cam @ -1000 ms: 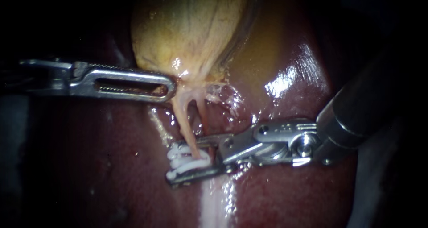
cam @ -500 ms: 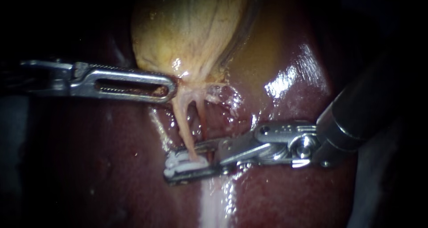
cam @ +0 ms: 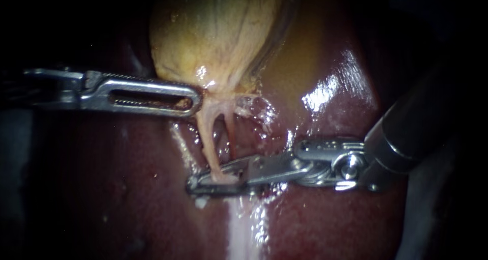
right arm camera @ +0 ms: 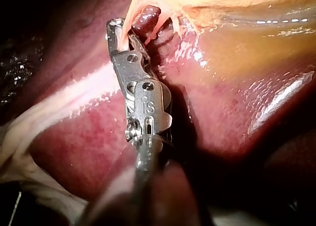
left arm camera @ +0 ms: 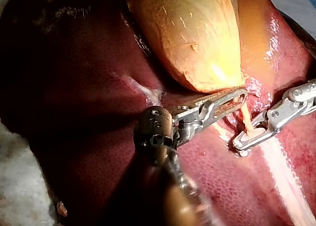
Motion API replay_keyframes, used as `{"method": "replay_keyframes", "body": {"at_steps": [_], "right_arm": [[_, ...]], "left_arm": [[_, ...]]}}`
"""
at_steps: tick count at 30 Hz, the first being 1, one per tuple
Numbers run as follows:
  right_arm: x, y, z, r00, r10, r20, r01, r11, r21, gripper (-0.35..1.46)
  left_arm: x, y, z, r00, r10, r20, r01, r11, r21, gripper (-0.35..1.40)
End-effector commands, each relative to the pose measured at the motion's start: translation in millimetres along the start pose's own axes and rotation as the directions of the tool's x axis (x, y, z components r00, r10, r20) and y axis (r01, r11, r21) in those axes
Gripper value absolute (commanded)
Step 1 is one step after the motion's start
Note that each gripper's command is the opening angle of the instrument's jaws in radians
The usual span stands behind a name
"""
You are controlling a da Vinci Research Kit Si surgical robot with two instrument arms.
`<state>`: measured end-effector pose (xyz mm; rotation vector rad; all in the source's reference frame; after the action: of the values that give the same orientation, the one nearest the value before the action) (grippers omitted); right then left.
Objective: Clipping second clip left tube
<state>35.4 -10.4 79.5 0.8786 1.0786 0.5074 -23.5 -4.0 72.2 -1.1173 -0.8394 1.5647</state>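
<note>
Since my right instrument sits nearest, starting there: its jaws are squeezed down tight on the left tube, low on the liver just above the pale streak running to its near edge. Further back, my left instrument has its jaws pinched together on the bottom edge of the gallbladder, right where that tube comes off it

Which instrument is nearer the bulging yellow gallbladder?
Left. The left instrument's tip lies at the bulging yellow gallbladder's narrow lower end; the right instrument sits farther down, jaws shut on the pale thin left tube.
</note>
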Motion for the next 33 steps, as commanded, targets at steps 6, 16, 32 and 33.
{"method": "replay_keyframes", "body": {"at_steps": [6,16,32,33], "right_arm": [[-0.1,0.1,-0.2,1.000,-0.004,0.003,0.004,1.000,0.004,-0.35],[-1.2,0.4,0.2,0.999,-0.010,0.040,0.010,1.000,0.000,-0.35],[-1.3,0.6,0.2,0.999,-0.013,0.042,0.013,1.000,0.005,-0.35],[-1.3,0.6,0.2,0.999,-0.013,0.043,0.013,1.000,0.006,-0.35]], "left_arm": [[0.0,0.0,0.0,1.0000,0.000,0.000,0.000,1.000,0.000,-0.35],[0.0,0.0,0.0,1.0000,0.000,0.000,0.000,1.000,0.000,-0.35],[0.0,0.0,0.1,1.0000,0.000,0.000,0.000,1.000,0.000,-0.35],[0.0,0.0,0.1,1.0000,0.000,0.000,0.000,1.000,0.000,-0.35]]}}
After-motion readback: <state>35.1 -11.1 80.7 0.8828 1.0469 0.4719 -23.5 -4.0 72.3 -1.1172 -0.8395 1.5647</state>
